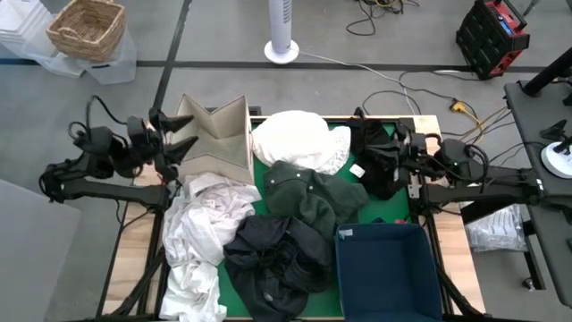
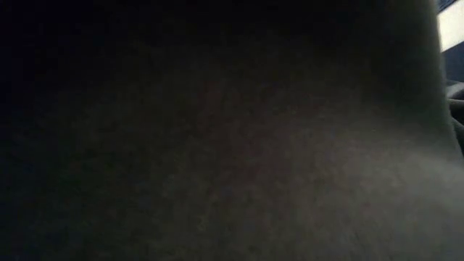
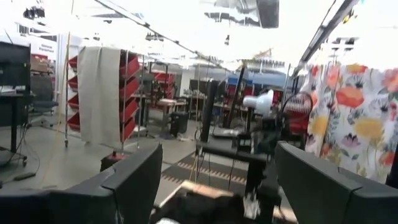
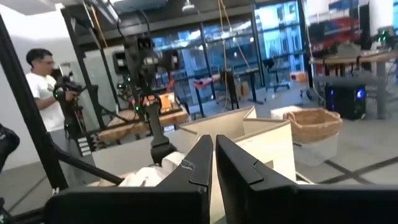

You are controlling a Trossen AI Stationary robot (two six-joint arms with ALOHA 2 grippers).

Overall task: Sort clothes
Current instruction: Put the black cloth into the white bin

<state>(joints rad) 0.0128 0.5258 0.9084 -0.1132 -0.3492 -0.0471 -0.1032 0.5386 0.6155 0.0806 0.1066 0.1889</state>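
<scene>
Looks like you're between picks: the left gripper (image 1: pixel 183 134) hangs spread wide over the cardboard box (image 1: pixel 219 134), the right gripper (image 1: pixel 399 154) clenched empty beside the black garment (image 1: pixel 380 161). The clothes (image 1: pixel 268 224) are heaped mid-table. Grab one next.

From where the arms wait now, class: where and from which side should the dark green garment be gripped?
Grip the dark green garment at the raised fold on its crest, coming straight down from above. It lies crumpled mid-table, hemmed in by the white garment behind and the black garment in front, so probably only the top is free.
</scene>
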